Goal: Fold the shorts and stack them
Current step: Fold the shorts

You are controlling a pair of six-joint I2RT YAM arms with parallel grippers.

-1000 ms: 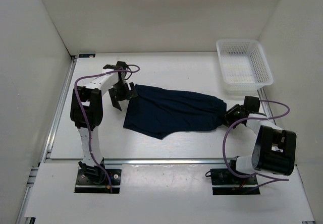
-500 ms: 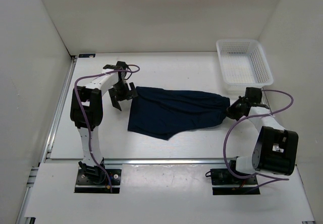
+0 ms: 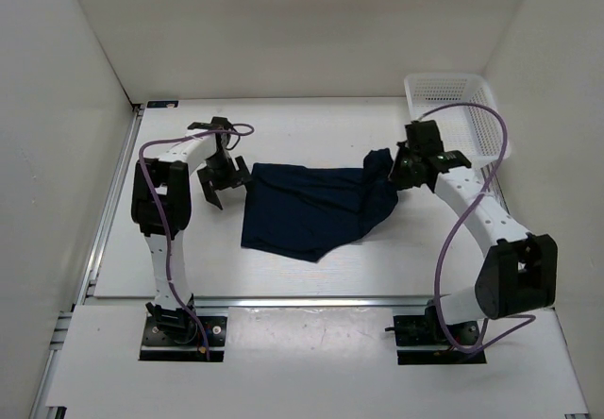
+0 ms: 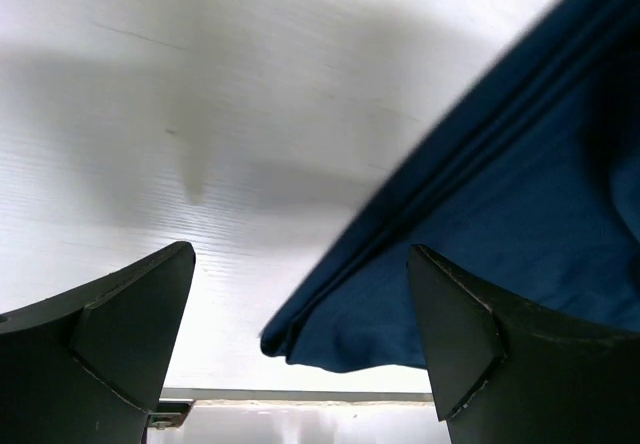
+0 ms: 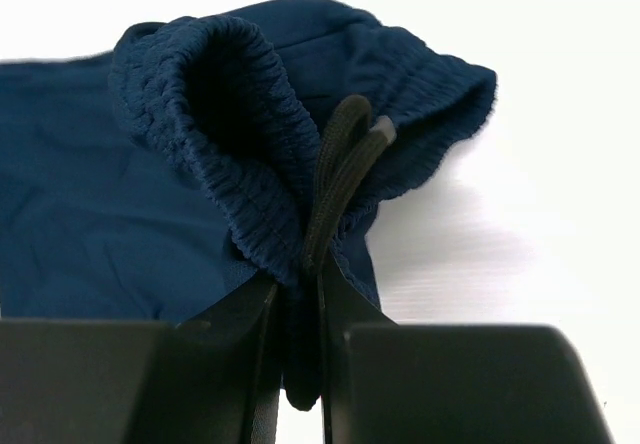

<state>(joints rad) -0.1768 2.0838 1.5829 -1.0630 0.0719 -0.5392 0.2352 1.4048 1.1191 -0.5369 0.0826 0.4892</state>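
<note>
Right gripper (image 5: 298, 294) clamps the shorts (image 3: 302, 207) at their waistband (image 5: 240, 154) edge.

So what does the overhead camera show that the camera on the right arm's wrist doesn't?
Only the overhead view shows the whole scene: both arms, the white mesh basket at the far right, the left arm's jaws open beside the other end of the shorts, and the cloth's full spread. Only the right wrist view shows fine detail: the gathered elastic waistband and the dark drawstring running down between the right arm's shut jaws. Both show the navy shorts held at one end by the right arm, over the white table.
</note>
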